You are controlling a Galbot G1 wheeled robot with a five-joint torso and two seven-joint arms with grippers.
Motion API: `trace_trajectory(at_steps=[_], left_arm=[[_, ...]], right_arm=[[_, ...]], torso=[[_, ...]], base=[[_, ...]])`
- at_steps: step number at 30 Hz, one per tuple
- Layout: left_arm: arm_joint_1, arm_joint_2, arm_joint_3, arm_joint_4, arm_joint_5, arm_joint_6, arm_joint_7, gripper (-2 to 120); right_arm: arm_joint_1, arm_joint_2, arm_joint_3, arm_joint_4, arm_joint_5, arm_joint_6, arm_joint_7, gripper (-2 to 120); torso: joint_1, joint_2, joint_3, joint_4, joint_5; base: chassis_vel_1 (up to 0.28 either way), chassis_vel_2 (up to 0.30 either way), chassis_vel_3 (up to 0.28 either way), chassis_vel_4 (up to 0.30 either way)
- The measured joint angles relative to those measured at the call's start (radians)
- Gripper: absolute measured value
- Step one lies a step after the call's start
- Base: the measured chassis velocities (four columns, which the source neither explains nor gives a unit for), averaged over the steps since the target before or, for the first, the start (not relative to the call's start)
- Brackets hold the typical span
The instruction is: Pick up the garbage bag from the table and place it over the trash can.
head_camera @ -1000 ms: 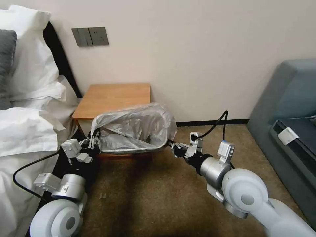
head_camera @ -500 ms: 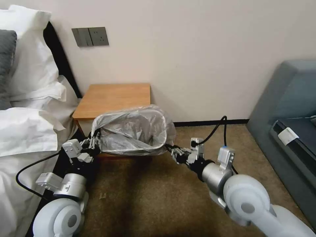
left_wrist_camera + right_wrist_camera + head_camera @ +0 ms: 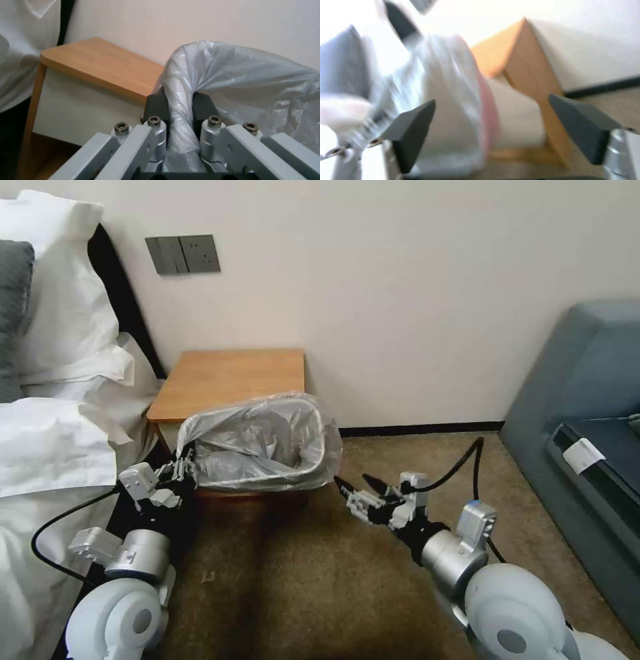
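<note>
Right claw (image 3: 357, 488) let go of garbage bag (image 3: 267, 437), opened, pulled back

A bed (image 3: 47, 447) with rumpled white sheets runs along the left, with white pillows (image 3: 53, 280) and a grey pillow (image 3: 13, 280) stacked against a black headboard (image 3: 123, 293). On the pale wall (image 3: 400, 280) above sits a dark grey switch and socket plate (image 3: 183, 253). A black skirting strip (image 3: 420, 429) runs where the wall meets the brownish carpet (image 3: 300, 580). At the right stands a blue-grey sofa (image 3: 587, 380) bearing a small white tag (image 3: 583, 455)
</note>
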Motion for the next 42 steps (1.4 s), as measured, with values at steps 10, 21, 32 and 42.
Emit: trace_trajectory(at_steps=[10,21,32,42], left_arm=[[0.005,0.01,0.005,-0.016,-0.011,0.0,0.033,9],[0.015,0.011,0.007,-0.035,-0.018,-0.006,0.063,9],[0.017,0.011,0.01,-0.041,-0.011,-0.006,0.066,9],[0.017,0.012,0.011,-0.044,-0.007,-0.006,0.068,9]], right_arm=[[0.148,0.076,0.09,-0.05,0.488,0.037,-0.099,100],[0.249,0.161,0.036,-0.196,0.543,0.01,-0.123,100],[0.263,0.181,0.015,-0.217,0.529,-0.001,-0.145,84],[0.265,0.179,0.005,-0.217,0.505,0.0,-0.149,46]], torso=[[0.0,0.0,0.0,0.0,-0.0001],[0.0,0.0,0.0,0.0,-0.0002],[0.0,0.0,0.0,0.0,-0.0001],[0.0,0.0,0.0,0.0,0.0]], base=[[0.0,0.0,0.0,0.0],[0.0,0.0,0.0,0.0],[0.0,0.0,0.0,0.0],[0.0,0.0,0.0,0.0]])
